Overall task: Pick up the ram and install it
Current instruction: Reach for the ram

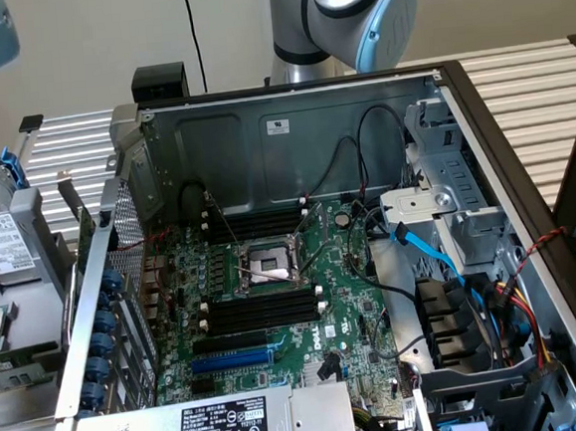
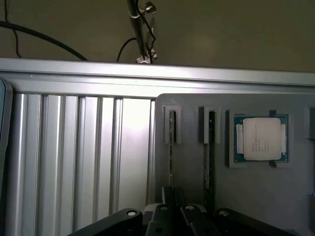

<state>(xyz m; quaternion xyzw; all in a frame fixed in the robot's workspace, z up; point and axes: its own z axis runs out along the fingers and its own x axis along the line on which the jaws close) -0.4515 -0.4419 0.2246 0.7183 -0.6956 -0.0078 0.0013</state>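
A robot arm's gripper [image 2: 173, 204] hangs over a grey parts tray [image 2: 256, 196] on a slatted aluminium table [image 2: 74, 157], its black jaws drawn close together. They appear to hold nothing, though the wrist view hides their tips. The ram [image 2: 171, 142], a thin stick standing on edge in the tray's holder slots, runs straight in under the jaws. It is the stick farther from the processor [image 2: 261, 139], which lies flat in its own recess. A second stick [image 2: 210, 147] stands between the two.

In the exterior view, the open computer case [image 1: 291, 125] waits with its motherboard [image 1: 305, 304] exposed. The black memory slots [image 1: 261, 312] lie on both the near and far sides of the processor socket, and a blue expansion slot [image 1: 230, 361] sits nearer still.

The pick looks to be the step in hand, not yet made. Done well, it calls for jaws parted just enough to straddle the board. They should centre along its length and square to its flat faces, then lift straight up so the stick does not bind in its holder (the neighbouring stick leaves little room for a skewed approach).

Writing is scarce. The power supply label [image 1: 225, 430] at the near edge carries rows of certification marks, and the processor lid bears faint print. Neither can be read.
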